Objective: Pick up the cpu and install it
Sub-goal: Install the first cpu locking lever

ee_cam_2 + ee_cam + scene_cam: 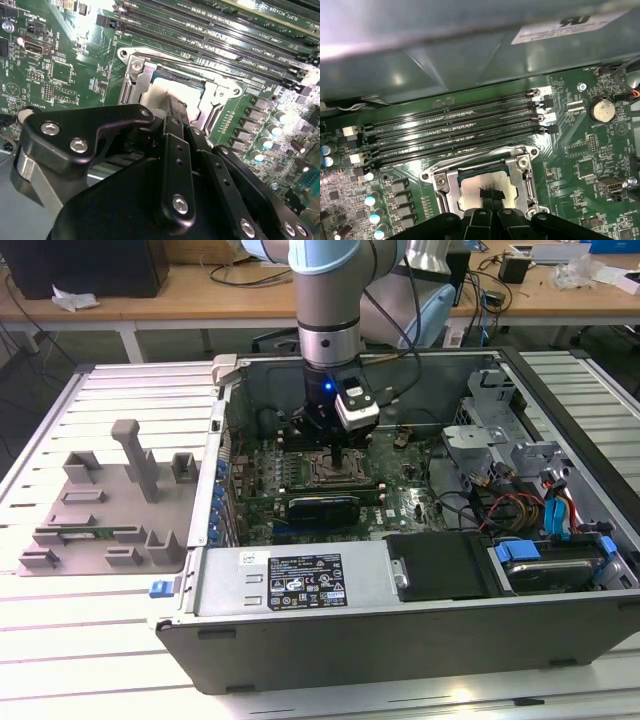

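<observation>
In the exterior view the gripper (340, 462) reaches straight down from the arm into an open computer case (400, 640) lying on its side on a slatted metal table (100, 640), its tip just above the CPU socket (330, 472) on the green motherboard (400, 502). A grey plastic fixture tray (100, 510) sits on the table, right beside the case on the exterior view's left. In both wrist views the two narrow black fingers (490, 196) stand close together with their tips down on the cpu (475, 190), whose pale silver top (162, 95) lies inside the metal socket frame (525, 172). The fingers' tips sit near the middle of the chip; they are shut on nothing and do not pinch it. Four dark memory slots (455, 130) run beside the socket, just next to the frame
</observation>
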Tool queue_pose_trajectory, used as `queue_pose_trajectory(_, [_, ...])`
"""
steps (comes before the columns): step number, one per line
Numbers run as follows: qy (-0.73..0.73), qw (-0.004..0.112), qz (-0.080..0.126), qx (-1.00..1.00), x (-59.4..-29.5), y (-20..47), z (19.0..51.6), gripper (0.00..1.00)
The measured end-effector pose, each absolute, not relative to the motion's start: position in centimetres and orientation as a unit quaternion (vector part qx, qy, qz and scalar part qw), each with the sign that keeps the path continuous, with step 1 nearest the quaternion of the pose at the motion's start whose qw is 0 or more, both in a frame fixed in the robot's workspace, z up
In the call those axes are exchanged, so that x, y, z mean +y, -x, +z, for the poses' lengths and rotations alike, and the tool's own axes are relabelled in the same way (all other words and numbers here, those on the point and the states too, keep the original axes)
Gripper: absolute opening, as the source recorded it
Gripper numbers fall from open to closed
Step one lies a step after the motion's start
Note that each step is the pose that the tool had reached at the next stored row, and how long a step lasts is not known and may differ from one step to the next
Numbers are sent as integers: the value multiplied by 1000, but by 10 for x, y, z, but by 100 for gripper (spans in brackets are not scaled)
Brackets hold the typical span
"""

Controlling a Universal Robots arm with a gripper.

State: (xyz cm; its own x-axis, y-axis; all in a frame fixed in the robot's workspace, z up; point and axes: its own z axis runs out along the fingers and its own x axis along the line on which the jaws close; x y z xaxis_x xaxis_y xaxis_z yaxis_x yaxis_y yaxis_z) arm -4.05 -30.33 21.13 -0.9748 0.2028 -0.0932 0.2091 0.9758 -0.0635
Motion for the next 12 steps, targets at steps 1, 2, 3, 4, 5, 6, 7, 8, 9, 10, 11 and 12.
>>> queue_pose_trajectory(1, [-104,43,-37,993,-303,41,214,11])
queue_pose_trajectory(2, [-104,43,-36,993,-303,41,216,11])
queue_pose_trajectory(3, [-104,43,-36,993,-303,41,219,11])
queue_pose_trajectory(4, [-103,43,-37,993,-303,41,226,11])
queue_pose_trajectory(5, [-102,43,-36,993,-303,41,230,11])
queue_pose_trajectory(6, [-98,43,-36,994,-303,40,230,11])
queue_pose_trajectory(7, [-94,43,-36,994,-303,40,230,11])
queue_pose_trajectory(8, [-87,43,-36,995,-303,40,230,11])
queue_pose_trajectory(9, [-77,44,-36,995,-303,40,230,11])
queue_pose_trajectory(10, [-65,44,-35,996,-303,40,230,11])
queue_pose_trajectory(11, [-51,44,-36,997,-303,40,230,11])
queue_pose_trajectory(12, [-41,45,-36,998,-303,40,230,11])
